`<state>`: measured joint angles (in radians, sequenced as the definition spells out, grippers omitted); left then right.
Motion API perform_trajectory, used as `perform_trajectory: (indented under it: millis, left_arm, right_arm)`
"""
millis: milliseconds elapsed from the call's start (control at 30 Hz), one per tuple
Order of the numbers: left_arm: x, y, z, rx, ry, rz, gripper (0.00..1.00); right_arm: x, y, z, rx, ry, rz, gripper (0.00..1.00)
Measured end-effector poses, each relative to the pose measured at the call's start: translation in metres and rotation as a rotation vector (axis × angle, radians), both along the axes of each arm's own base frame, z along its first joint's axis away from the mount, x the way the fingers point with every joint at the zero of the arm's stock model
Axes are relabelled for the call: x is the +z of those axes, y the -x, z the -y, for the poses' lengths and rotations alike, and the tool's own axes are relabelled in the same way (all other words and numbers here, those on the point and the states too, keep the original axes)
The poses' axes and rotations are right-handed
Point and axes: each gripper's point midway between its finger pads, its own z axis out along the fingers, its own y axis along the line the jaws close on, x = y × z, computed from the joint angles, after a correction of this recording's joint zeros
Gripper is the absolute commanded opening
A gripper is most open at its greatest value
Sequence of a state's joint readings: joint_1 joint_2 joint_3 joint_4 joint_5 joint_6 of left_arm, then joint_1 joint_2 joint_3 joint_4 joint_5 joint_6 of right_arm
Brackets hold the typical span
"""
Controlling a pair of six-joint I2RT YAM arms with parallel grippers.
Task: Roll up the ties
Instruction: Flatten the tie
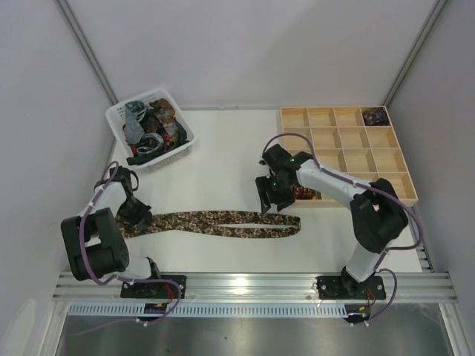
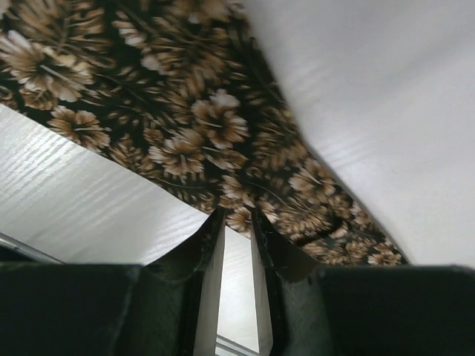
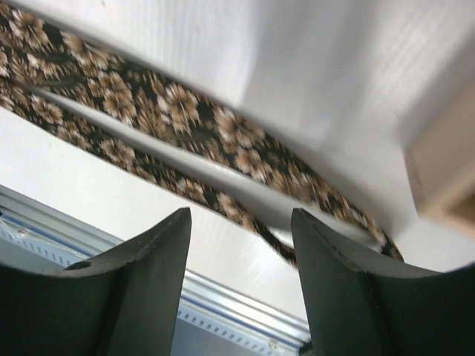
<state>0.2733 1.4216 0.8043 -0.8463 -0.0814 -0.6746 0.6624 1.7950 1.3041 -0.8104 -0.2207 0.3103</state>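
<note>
- Where the table is bare in front of the arms, the brown floral tie lies flat, folded back on itself into two long strands side by side, with the fold at the right.
- The left gripper is down at the tie's left end.
- In the left wrist view its fingers stand almost together with a thin slit between them, their tips at the edge of the tie; I cannot tell whether they pinch the cloth.
- The right gripper hangs over the tie near the folded end.
- In the right wrist view the right gripper has its jaws well apart and holds nothing, and the two strands of the tie run across the table below it.
- A white basket at the far left holds a heap of other ties.
- A wooden tray of square compartments sits at the far right, with a dark rolled tie in its far right corner compartment.
</note>
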Motion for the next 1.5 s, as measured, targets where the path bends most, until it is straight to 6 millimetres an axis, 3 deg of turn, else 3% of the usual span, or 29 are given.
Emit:
perform_trajectory:
  millis: [133, 300, 433, 600, 867, 967, 1100, 1233, 1333, 1500]
  left_arm:
    - [-0.013, 0.015, -0.01, 0.085, 0.023, -0.044, 0.23]
    - [-0.018, 0.016, -0.016, 0.126, 0.063, -0.091, 0.22]
    - [-0.018, 0.016, -0.016, 0.13, 0.082, -0.113, 0.22]
    - [-0.018, 0.017, -0.021, 0.124, 0.083, -0.138, 0.22]
    - [-0.016, 0.022, -0.051, 0.111, -0.036, -0.159, 0.22]
    - [-0.014, 0.018, -0.058, 0.093, -0.07, -0.139, 0.25]
    - [-0.004, 0.006, -0.068, 0.062, -0.118, -0.05, 0.29]
    - [0.007, -0.002, -0.063, 0.035, -0.119, 0.051, 0.4]
    - [0.015, -0.003, -0.055, 0.03, -0.105, 0.094, 0.44]
    - [0.025, -0.002, -0.044, 0.072, -0.068, 0.127, 0.43]
  right_arm:
    - [0.014, 0.016, 0.028, -0.067, 0.024, 0.061, 0.63]
    - [-0.009, 0.045, 0.066, -0.149, 0.136, 0.057, 0.63]
    - [-0.023, 0.05, 0.085, -0.208, 0.215, 0.06, 0.62]
    - [-0.024, 0.039, 0.084, -0.241, 0.218, 0.098, 0.59]
    - [-0.026, 0.04, 0.074, -0.234, 0.189, 0.087, 0.63]
    - [-0.012, 0.038, 0.066, -0.218, 0.151, 0.109, 0.64]
    - [0.022, 0.026, 0.053, -0.218, 0.075, 0.175, 0.66]
    - [0.037, 0.022, 0.051, -0.228, 0.05, 0.2, 0.65]
    - [0.034, 0.023, 0.058, -0.243, 0.067, 0.181, 0.64]
    - [0.02, 0.023, 0.073, -0.282, 0.105, 0.136, 0.61]
